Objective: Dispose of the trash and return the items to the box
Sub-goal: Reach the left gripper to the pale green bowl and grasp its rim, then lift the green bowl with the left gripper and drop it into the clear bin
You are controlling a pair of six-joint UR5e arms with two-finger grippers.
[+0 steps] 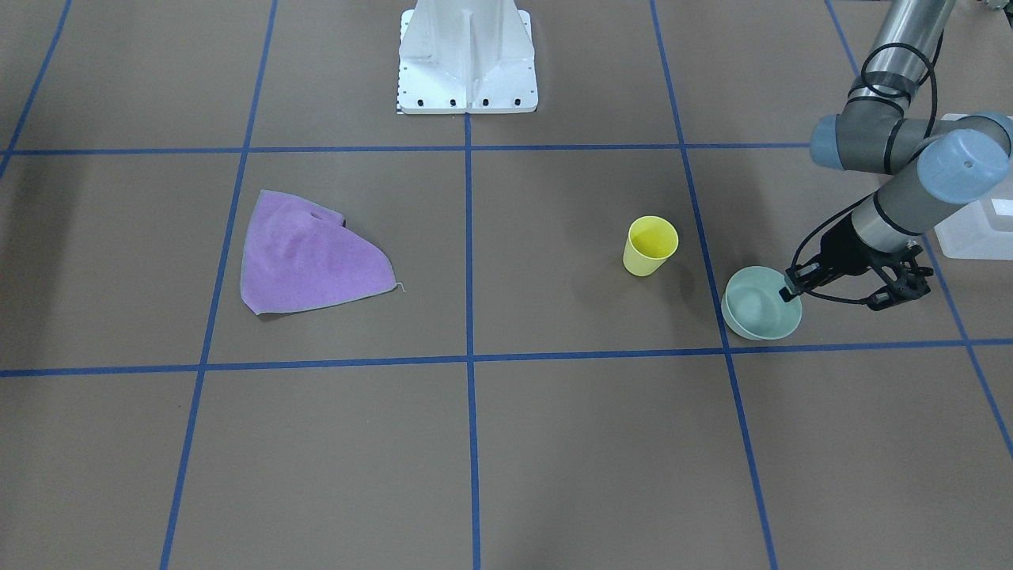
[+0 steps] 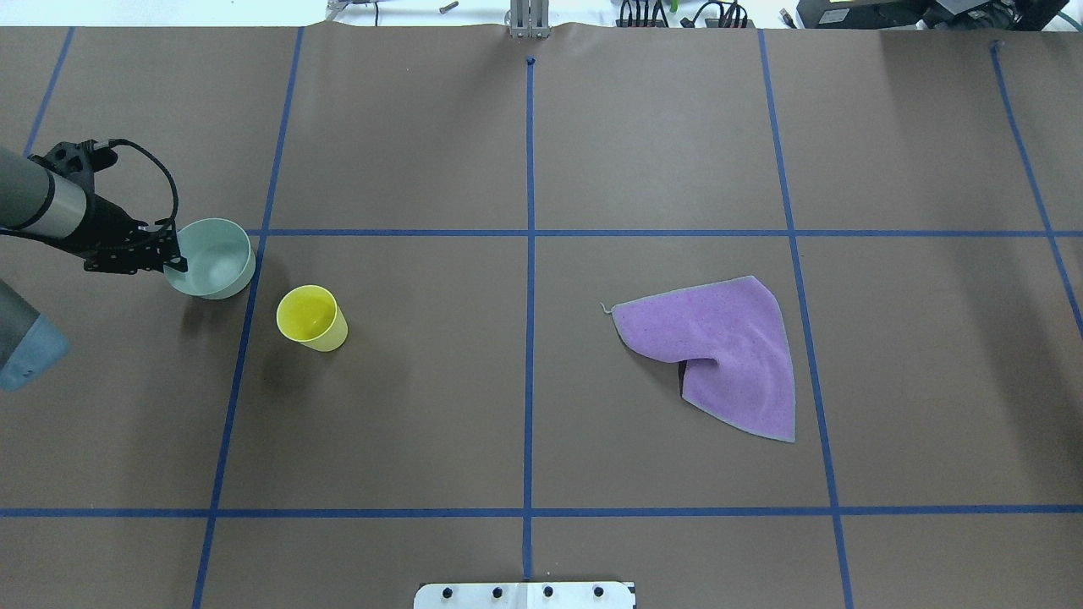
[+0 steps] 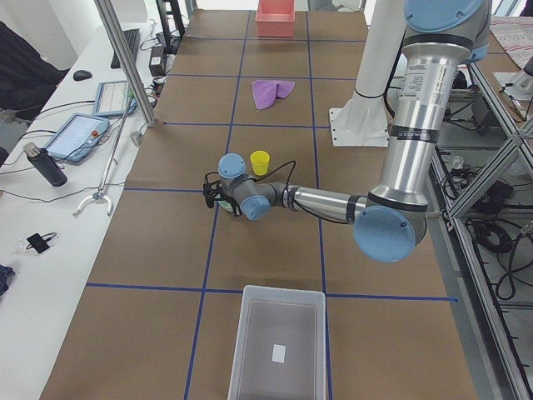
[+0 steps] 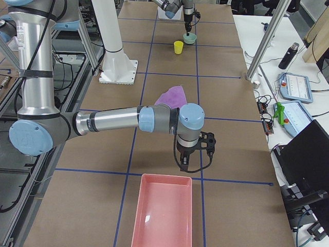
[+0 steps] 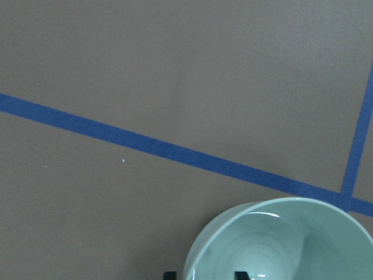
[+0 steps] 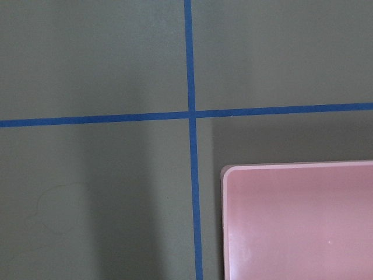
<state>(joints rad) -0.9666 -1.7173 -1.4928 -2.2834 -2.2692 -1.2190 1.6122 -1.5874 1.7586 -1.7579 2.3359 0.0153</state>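
The mint-green bowl (image 1: 760, 310) is tilted at the table's left side; it also shows in the overhead view (image 2: 217, 264) and the left wrist view (image 5: 291, 245). My left gripper (image 1: 791, 286) straddles its rim, one finger inside and one outside, shut on it. The yellow cup (image 1: 650, 245) stands upright a little way from the bowl, toward the table's middle. The frosted white box (image 3: 279, 342) sits at the table's left end, beyond the left arm. My right gripper (image 4: 187, 162) hangs over bare table next to a pink tray; I cannot tell whether it is open or shut.
A purple cloth (image 2: 719, 355) lies flat on the right half of the table. A pink tray (image 4: 162, 211) sits at the table's right end, its corner in the right wrist view (image 6: 297, 221). The white robot base (image 1: 467, 59) stands at mid-table.
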